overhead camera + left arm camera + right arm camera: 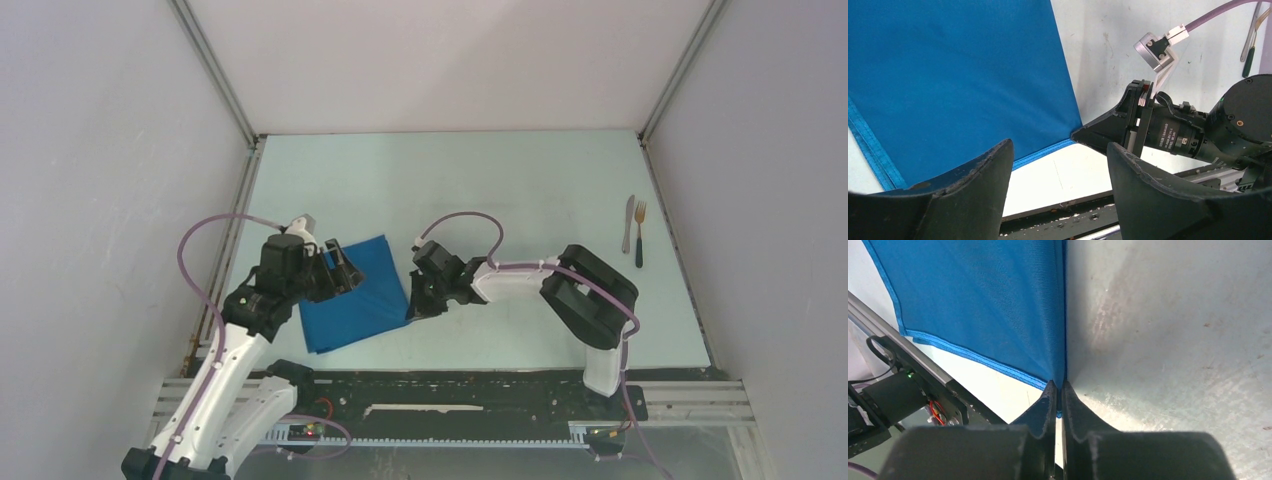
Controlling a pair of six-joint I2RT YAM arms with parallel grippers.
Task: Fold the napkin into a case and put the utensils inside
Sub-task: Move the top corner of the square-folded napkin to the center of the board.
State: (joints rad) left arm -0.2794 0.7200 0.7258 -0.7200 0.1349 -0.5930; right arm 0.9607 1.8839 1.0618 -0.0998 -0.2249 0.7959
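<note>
the only writing in view is a small white print on the black motor housing behind the right fingers, seen from the left wrist camera at middle right; it is too small to read.

the left fingers [983,170] are released, spread wide apart and gripping nothing. they hang over the near edge of the napkin [958,75], whose bright blue fills the upper left of that view. from the top camera these fingers [345,268] sit over the napkin's upper left part.

the right fingers [1048,405] are clenched, the two tips pressed together on the napkin's [988,305] right corner, a thin fold of blue cloth caught between them. the left wrist camera shows the same tip [1083,134] meeting the cloth at its hemmed corner.

the napkin [355,295] lies spread on the pale surface [500,180] at lower left of centre in the top view, between the two arms.

the knife [627,224] and the fork [639,235] lie side by side at the right edge of the surface, well apart from the napkin and from the left arm.
</note>
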